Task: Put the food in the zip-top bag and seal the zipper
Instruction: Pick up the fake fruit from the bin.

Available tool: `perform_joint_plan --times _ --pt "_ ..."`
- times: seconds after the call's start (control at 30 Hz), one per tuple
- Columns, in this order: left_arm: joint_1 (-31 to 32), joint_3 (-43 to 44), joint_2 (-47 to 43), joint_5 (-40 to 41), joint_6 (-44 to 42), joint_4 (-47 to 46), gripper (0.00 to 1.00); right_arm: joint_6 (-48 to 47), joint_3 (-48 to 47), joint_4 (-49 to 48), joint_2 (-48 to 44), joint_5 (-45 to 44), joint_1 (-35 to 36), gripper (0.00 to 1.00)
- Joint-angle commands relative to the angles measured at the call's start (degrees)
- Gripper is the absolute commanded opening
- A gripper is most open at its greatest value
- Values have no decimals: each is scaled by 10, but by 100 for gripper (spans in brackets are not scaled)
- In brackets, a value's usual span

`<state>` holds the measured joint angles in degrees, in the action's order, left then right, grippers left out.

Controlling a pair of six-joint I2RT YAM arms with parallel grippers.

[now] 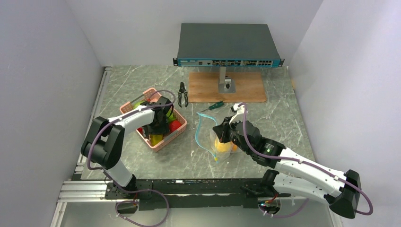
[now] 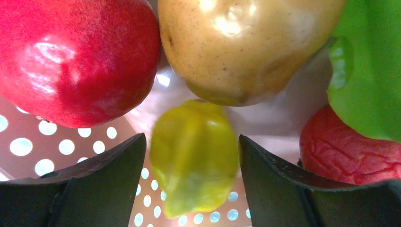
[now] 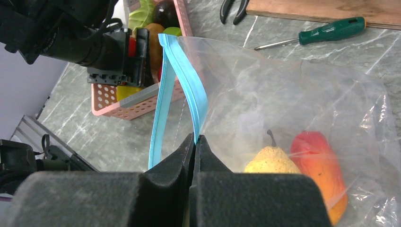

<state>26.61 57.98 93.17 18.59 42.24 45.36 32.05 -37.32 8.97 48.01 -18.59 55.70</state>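
The zip-top bag (image 1: 211, 138) lies just right of the middle of the overhead view, on the grey marbled table (image 1: 279, 118), its mouth turned toward the left of the frame and held agape. The zipper (image 3: 182, 71) shows as 2 teal-blue strips that part in the upper middle of the right wrist view and stay apart, one running down to the bottom centre. There the right gripper (image 3: 195, 140) has its jaws pressed fully together on the bag's edge, just where the strip ends. Inside the bag, at the lower right of that view, a yellow pear (image 3: 272, 161) lies touching a red-orange fruit (image 3: 319, 165). Left of the bag in the overhead view sits a pink basket (image 1: 163, 142) with the left arm reaching down into it. In the left wrist view the left gripper (image 2: 191, 138) has its jaws spread wide on either side of a yellow-green fruit (image 2: 194, 156) lying on the basket's perforated floor; only slivers of gap show and I cannot tell whether the fingers touch it. Around it crowd a red fruit (image 2: 75, 61) at the upper left, a tan pear (image 2: 246, 47) at the top centre, a green piece (image 2: 369, 71) at the right edge and a wrinkled red piece (image 2: 350, 151) below that. Beyond the bag, toward the top of the overhead view, lie a green-handled screwdriver (image 1: 213, 106) and black pliers (image 1: 183, 94), beside a wooden board (image 1: 203, 87) bearing a network switch (image 1: 227, 45) on a stand
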Motion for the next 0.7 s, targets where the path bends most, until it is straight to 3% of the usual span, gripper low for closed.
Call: perform_joint_plan --times 0.0,0.17,0.23,0.47,0.67 --pt "1 0 -10 0 -2 3 71 -2 -12 -13 -16 -15 2 0" --pt "2 17 -61 7 -10 28 36 -1 -11 -13 -18 -17 1 0" --pt "2 25 -86 7 -14 39 26 -2 -12 -14 -16 -16 2 0" --pt "1 39 -191 -22 -35 59 26 -1 -13 -16 -12 -12 1 0" --pt "2 -6 -323 -179 -50 -25 26 2 -11 -20 -8 -8 2 0"
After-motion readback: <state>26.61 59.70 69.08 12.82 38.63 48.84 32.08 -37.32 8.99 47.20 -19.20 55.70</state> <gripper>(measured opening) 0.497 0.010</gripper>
